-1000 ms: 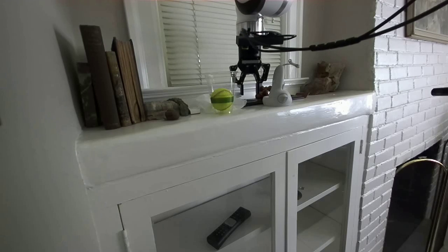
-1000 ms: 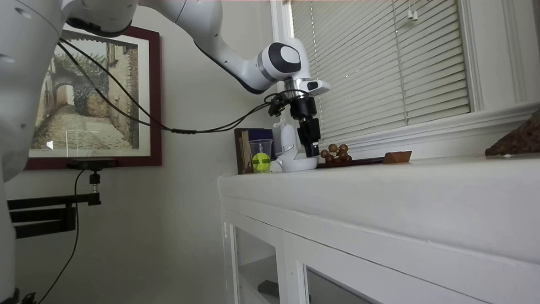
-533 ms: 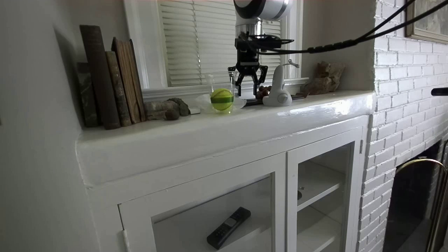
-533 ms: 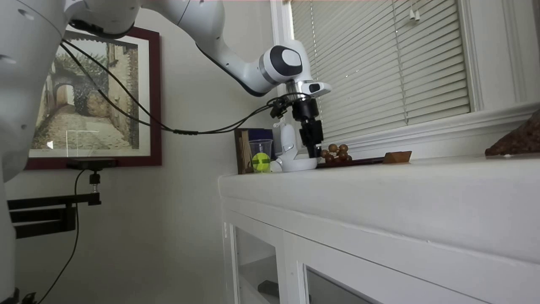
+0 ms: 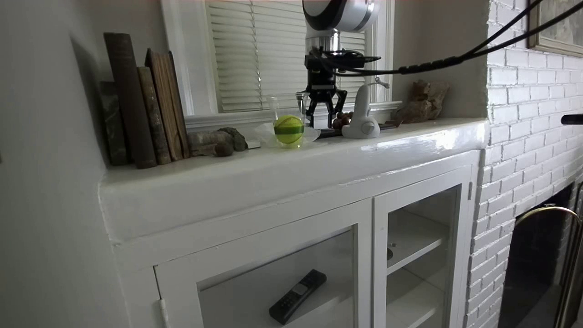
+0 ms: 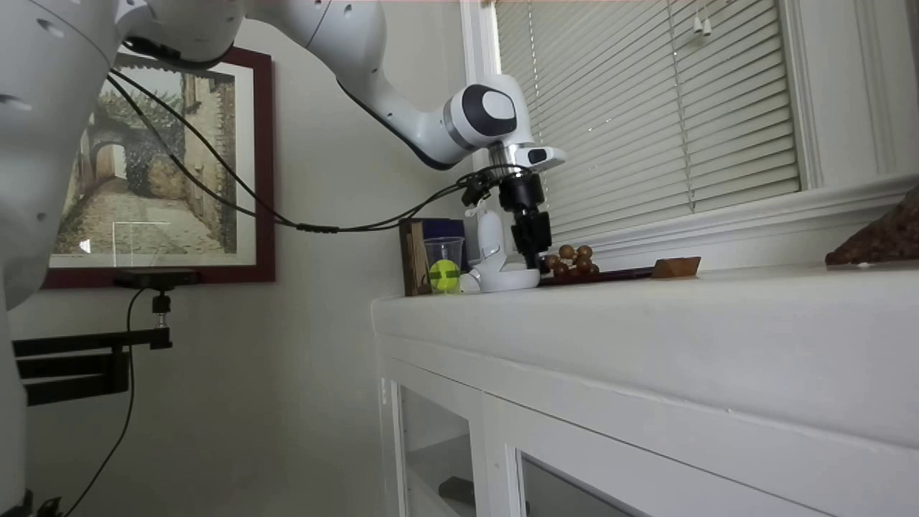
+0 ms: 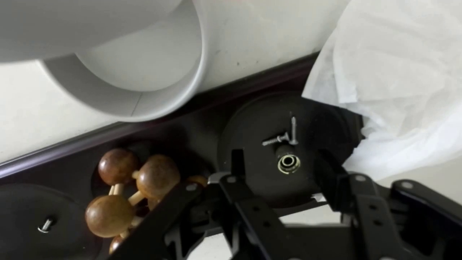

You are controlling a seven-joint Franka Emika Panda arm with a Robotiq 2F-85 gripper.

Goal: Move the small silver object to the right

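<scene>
In the wrist view, two small silver screws lie on a dark round dish area of a long dark tray. A small dark cylinder with a pale metallic ringed end stands or lies just beside them. Another small silver piece is on the tray's far-left round area. My gripper is open and empty, with its fingers on either side of the ringed cylinder and apart from it. In both exterior views the gripper points down close above the ledge; the small silver things are hidden there.
A white controller stands beside the gripper. A wooden ball puzzle sits on the tray. White paper overlaps the tray's end. A clear cup with a tennis ball stands nearby on the white ledge.
My gripper has moved slightly down, and a little to the left in one exterior picture and to the right in the opposite one. It has stayed open. The objects have not moved.
</scene>
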